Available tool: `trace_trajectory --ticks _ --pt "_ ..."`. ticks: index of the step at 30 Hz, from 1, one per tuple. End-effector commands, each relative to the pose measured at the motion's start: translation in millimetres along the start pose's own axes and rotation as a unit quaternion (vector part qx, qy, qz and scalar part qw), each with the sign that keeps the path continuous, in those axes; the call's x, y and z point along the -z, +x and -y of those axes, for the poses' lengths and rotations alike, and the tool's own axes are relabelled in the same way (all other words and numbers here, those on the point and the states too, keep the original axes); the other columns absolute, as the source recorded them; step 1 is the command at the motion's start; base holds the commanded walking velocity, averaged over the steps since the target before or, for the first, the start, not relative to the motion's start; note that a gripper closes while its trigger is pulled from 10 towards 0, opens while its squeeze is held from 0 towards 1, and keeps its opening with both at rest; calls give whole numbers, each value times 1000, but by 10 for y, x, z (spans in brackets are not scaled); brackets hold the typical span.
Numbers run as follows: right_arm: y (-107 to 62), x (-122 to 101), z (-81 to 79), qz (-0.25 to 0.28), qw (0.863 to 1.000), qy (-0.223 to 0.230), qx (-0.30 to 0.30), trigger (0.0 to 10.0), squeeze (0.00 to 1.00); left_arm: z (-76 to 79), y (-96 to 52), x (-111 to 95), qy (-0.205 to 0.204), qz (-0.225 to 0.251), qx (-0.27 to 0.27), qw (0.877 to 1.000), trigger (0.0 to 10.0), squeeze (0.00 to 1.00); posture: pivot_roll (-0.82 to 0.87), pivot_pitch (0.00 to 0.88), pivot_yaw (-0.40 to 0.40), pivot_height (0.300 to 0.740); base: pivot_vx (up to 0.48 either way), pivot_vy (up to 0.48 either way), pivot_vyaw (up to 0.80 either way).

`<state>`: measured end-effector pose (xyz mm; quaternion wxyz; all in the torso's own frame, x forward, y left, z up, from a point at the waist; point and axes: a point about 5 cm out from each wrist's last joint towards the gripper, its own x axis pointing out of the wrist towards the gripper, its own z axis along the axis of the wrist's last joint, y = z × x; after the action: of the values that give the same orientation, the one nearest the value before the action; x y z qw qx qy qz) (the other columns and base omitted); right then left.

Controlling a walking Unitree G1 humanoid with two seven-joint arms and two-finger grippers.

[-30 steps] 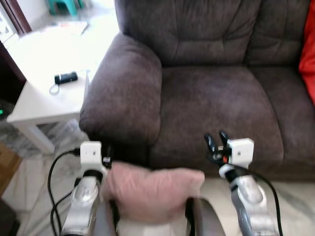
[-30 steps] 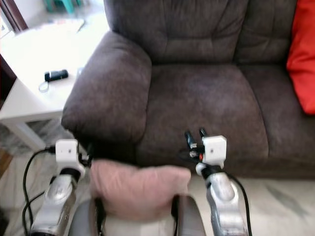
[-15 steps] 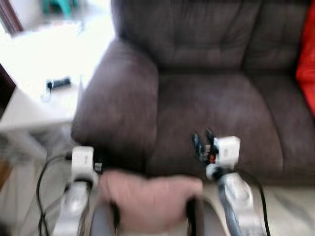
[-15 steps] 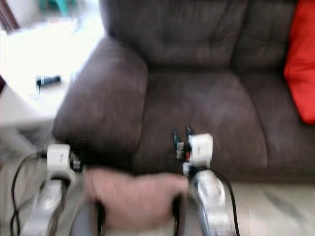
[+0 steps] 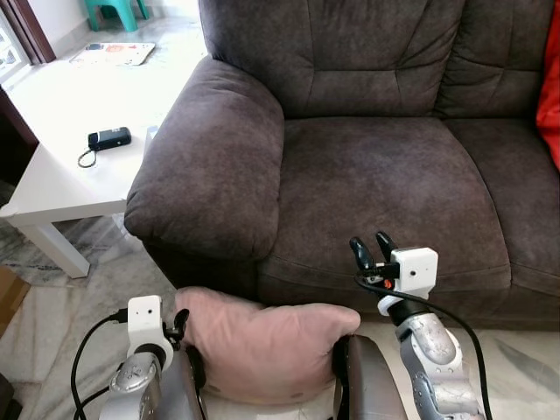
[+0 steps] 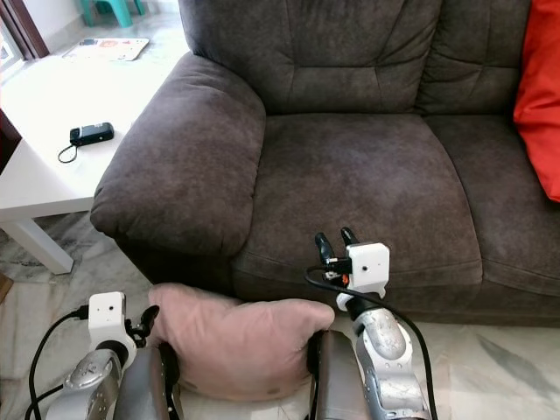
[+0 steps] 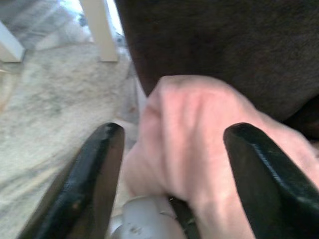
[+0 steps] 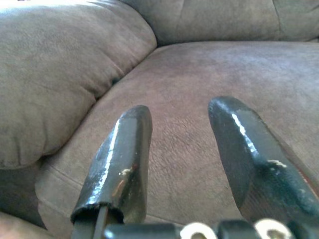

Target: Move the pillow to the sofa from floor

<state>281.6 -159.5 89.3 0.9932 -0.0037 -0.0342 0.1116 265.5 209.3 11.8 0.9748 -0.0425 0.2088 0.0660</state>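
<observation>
— What is standing ahead of the right pincer (image 5: 369, 245)?
— A dark brown sofa (image 5: 385, 166) is spreading just beyond it, its fat armrest (image 5: 214, 166) bulging off to the left.
— And past that armrest?
— A white table (image 5: 61, 179) is sitting well left of the pincer, catching bright daylight, a small black gadget (image 5: 109, 137) lying on it. Grey marbled floor (image 5: 52, 306) is running underneath, and a red cushion (image 6: 538, 87) is leaning far to the right.

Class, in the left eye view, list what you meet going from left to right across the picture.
White side table → sofa armrest → right pincer → red cushion.
</observation>
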Motion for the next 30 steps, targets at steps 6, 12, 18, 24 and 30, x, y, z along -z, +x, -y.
trace_trajectory --ticks 6,12,18,24,30 --pt "18 -44 11 5 1000 -1 -3 10000 0 -43 121 -20 2 -27 14 1000 10000 1000 -67 120 -2 498 0 0 0" --pt "16 -58 3 7 1000 -1 -3 10000 0 -44 157 -19 5 -35 25 999 10000 1000 -76 132 -8 498 0 0 0" --pt "2 -74 13 6 1000 -3 -6 10000 0 -70 191 -12 10 -42 28 999 10000 1000 -83 164 -30 498 0 0 0" --pt "-20 -124 30 6 1000 -6 -13 10000 0 -72 246 -111 6 -21 25 999 10000 0 -102 198 -67 498 0 0 0" --pt "-44 -196 76 6 1000 -14 -22 10000 0 -28 273 -129 -6 -14 25 1000 10000 0 -131 230 -113 498 0 0 0"
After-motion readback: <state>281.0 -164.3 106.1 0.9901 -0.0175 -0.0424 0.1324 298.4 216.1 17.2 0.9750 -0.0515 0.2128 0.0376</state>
